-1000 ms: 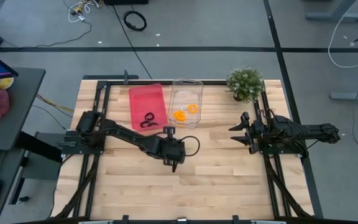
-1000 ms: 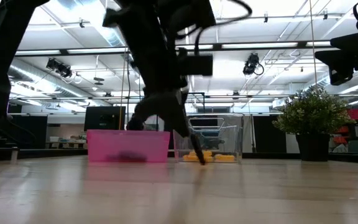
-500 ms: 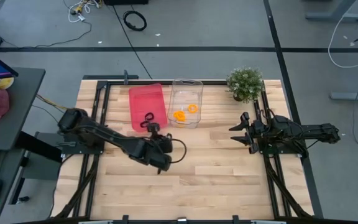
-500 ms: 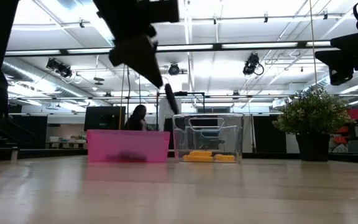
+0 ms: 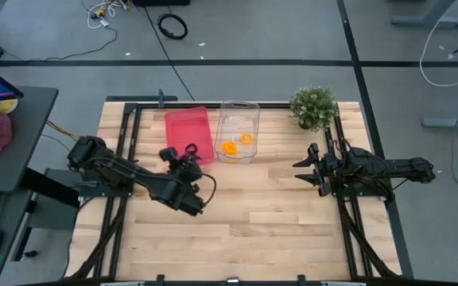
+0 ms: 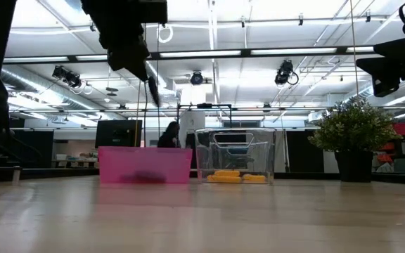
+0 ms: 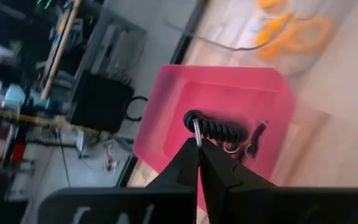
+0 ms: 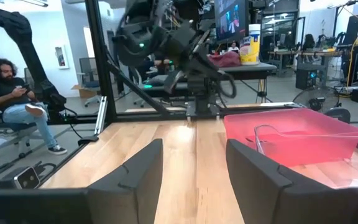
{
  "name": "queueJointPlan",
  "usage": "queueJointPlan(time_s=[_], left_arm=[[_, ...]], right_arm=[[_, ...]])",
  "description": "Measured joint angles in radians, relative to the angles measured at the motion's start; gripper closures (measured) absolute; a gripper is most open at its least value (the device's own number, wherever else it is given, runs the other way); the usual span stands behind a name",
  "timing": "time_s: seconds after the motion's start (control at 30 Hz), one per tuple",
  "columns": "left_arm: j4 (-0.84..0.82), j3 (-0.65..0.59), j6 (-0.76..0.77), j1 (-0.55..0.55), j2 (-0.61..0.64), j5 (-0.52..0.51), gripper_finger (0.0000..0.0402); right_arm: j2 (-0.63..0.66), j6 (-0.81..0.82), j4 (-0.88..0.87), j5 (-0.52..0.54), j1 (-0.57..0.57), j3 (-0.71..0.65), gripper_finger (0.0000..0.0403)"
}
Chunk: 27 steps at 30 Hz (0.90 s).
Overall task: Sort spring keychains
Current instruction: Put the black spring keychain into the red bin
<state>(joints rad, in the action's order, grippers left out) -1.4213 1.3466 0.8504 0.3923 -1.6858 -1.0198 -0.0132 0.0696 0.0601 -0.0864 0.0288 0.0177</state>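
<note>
My left gripper is shut on a black spring keychain and hovers above the near end of the pink bin, high over the table in the low view. Another black keychain lies on the pink bin's floor. Orange spring keychains lie in the clear bin just right of the pink one. My right gripper waits open at the table's right side, its fingers level. My left gripper pinches the black keychain's metal ring between its two fingertips. The fingers slant down from the table's near side toward the pink bin. The black coil sticks out past the fingertips, clear of the bin floor.
A potted plant stands at the far right corner of the table. Bare wood stretches across the near half. Beyond the table a person sits on a chair.
My left gripper has risen from the table top near the middle and swung toward the far left, up over the pink bin's near end. It has tipped from pointing steeply down to a shallower slant and has stayed shut.
</note>
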Motion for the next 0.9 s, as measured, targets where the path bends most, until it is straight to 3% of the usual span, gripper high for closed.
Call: queueJointPlan(time_s=[0.3,0.57,0.67,0.9], left_arm=[[-0.025,-0.125,0.205,-0.060,0.060,-0.034,0.0398],[0.044,-0.351,0.291,-0.132,0.253,-0.033,0.0398],[0.172,-0.437,0.261,-0.148,0.335,-0.034,0.0398],[0.575,-0.568,-0.029,-0.185,0.484,0.018,0.0397]], right_arm=[[0.000,0.000,0.004,0.000,0.000,0.000,0.0223],[0.000,0.000,0.004,0.000,0.000,0.000,0.0223],[0.000,0.000,0.004,0.000,0.000,0.000,0.0223],[0.000,0.000,0.005,0.000,0.000,0.000,0.0223]])
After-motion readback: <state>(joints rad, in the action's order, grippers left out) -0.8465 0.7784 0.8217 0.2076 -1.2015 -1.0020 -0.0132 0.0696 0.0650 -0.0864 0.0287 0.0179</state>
